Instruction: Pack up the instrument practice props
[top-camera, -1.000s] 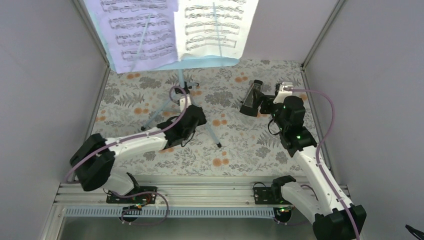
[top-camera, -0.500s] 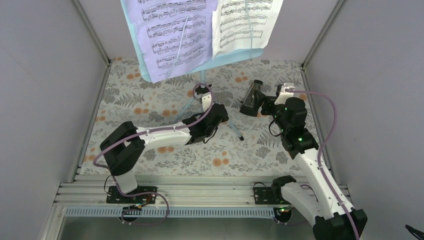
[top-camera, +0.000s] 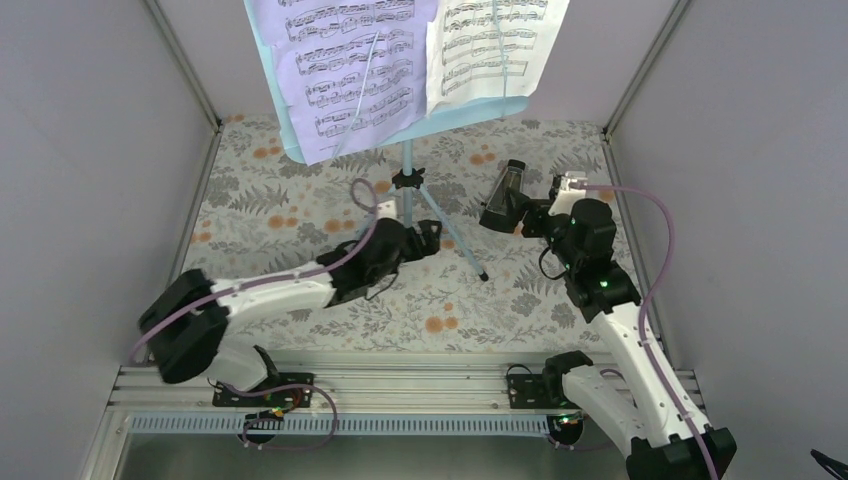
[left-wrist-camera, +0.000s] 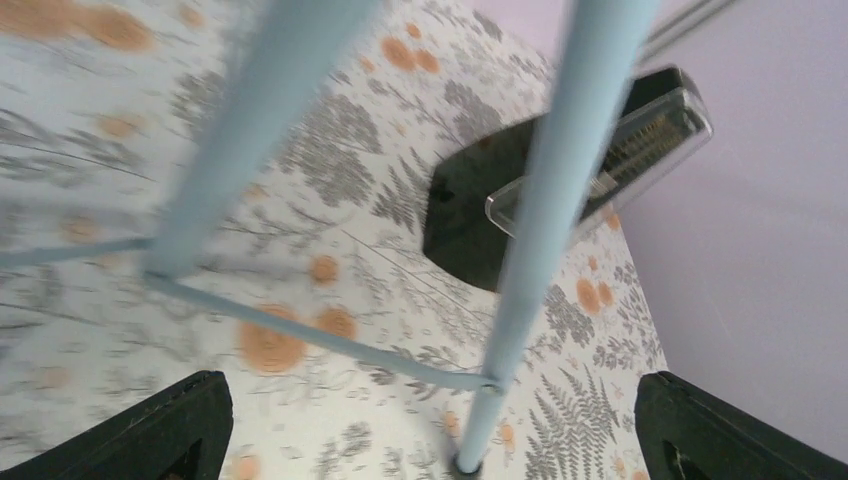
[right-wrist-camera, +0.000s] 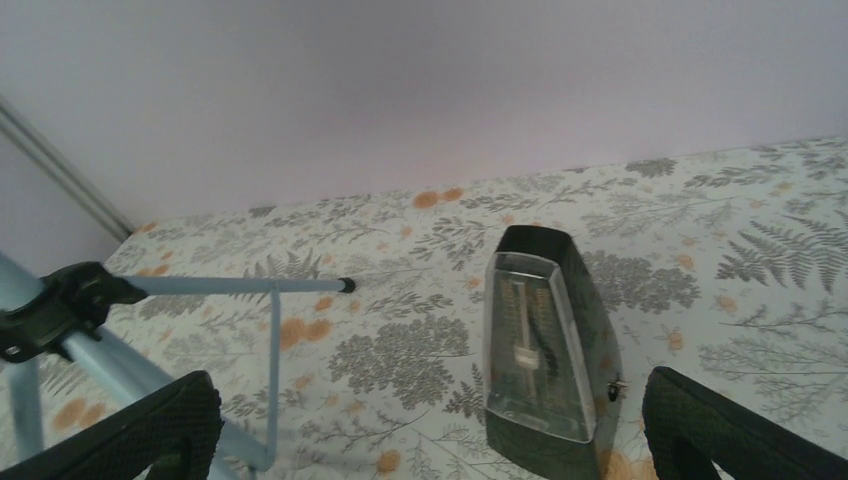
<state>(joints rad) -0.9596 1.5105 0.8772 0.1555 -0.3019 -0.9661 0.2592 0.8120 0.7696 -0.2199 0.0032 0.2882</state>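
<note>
Top view: the music stand (top-camera: 407, 185) is standing upright mid-desk (top-camera: 270, 200), its shelf carrying a lavender page (top-camera: 345, 75) and a white page (top-camera: 490, 45). The metronome (top-camera: 505, 195) is sitting upright to the stand's right. My left fingers (top-camera: 430, 238) are hovering low among the tripod legs, and my right fingers (top-camera: 530, 212) are pointing at the metronome from just beside it. Left wrist view: my left fingers (left-wrist-camera: 160, 430) are spreading wide and gripping nothing, with two blue stand legs (left-wrist-camera: 560, 200) passing between them and the metronome (left-wrist-camera: 480, 220) showing beyond. Right wrist view: my right fingers (right-wrist-camera: 130, 430) are likewise gaping wide and empty, with the metronome (right-wrist-camera: 540, 350) standing ahead between them, apart from both, and a stand leg (right-wrist-camera: 240, 286) reaching in from the left. Step, as I am judging it: nothing is packed yet, and I have just let go of the moved stand and am drawing my left hand back. The next move is swinging my left hand away to the left and turning my right hand toward the stand, both open.
</note>
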